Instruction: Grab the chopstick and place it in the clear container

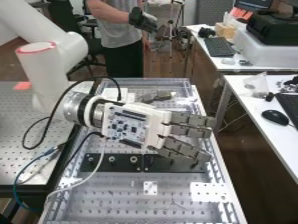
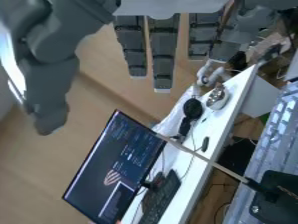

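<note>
Open, with straight fingers (image 2: 163,55) touching nothing, my hand (image 1: 149,125) hovers above a perforated metal bench (image 1: 120,200). Clear of my fingertips, the chopstick (image 2: 199,156) stretches slim and pale, one end at a black holder (image 2: 274,192). Farther from me, a computer monitor (image 2: 120,170) and a keyboard (image 2: 161,197) occupy a white desk (image 2: 193,187).

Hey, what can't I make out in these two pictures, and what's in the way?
- Black strip: in the high view, partly covered by the fingers.
- Thin stick: in the wrist view, how its end sits at the black block is too small to tell.
- Black block: its far side is cut off by the wrist view's right edge.
- Keyboard: one end is cut off by the wrist view's bottom edge.
</note>
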Controlling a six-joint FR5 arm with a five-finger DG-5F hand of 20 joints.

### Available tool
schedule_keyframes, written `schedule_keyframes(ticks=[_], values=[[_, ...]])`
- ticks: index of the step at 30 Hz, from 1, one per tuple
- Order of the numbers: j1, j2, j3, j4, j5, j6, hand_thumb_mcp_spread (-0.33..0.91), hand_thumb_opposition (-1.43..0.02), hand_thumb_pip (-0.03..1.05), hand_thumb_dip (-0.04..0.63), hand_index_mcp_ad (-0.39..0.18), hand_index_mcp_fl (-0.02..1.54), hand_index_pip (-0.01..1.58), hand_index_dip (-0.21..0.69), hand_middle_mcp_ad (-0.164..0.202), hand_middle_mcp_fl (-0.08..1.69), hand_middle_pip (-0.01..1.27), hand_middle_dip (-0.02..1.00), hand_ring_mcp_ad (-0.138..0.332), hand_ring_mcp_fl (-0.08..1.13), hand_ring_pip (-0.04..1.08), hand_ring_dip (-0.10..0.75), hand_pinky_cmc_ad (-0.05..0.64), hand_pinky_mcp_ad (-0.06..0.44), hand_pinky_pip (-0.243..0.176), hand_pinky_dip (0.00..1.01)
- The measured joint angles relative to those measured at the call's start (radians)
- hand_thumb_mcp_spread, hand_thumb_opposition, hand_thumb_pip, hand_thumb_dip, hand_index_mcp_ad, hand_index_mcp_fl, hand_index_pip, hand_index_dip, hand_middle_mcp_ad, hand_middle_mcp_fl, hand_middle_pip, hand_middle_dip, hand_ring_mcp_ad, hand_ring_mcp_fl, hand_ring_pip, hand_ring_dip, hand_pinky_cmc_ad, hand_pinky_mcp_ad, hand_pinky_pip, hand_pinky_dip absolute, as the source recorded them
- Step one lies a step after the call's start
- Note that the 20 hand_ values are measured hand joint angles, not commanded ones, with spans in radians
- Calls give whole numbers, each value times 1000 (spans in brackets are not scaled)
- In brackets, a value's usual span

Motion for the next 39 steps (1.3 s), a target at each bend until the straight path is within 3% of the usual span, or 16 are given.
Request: schedule_keyframes(ticks=[3,4,10,12,20,28,33,36,39], values=[[1,-14,13,-2,21,15,304,-710,733,244,12,304,269,216,93,326,131,463,182,0,73,66,215,129,-99,218],[1,-21,18,-3,29,26,300,-710,747,262,9,326,339,202,91,328,131,480,183,19,87,87,211,152,-106,218],[-1,-65,53,-16,69,87,316,-745,778,300,0,328,560,154,89,396,194,501,183,84,86,127,232,178,-106,218],[-1,-77,62,-22,72,102,316,-745,778,323,-7,323,593,133,94,419,213,511,178,110,91,152,237,197,-106,218],[2,-127,108,-54,77,166,365,-771,775,325,-24,278,703,94,94,473,295,527,180,176,89,209,248,195,-106,216],[13,-145,138,-73,70,154,414,-798,742,340,-73,272,806,87,94,511,379,557,183,213,91,250,246,195,-87,176],[21,-154,151,-85,70,147,426,-798,696,339,-73,278,840,87,91,517,428,557,185,211,87,255,246,199,-79,178],[26,-160,161,-96,75,139,459,-798,696,339,-75,271,853,87,94,497,475,592,180,258,87,302,246,195,-66,180],[30,-166,171,-103,80,129,459,-799,686,340,-75,227,918,87,91,490,524,604,159,264,86,316,246,199,-63,178]])
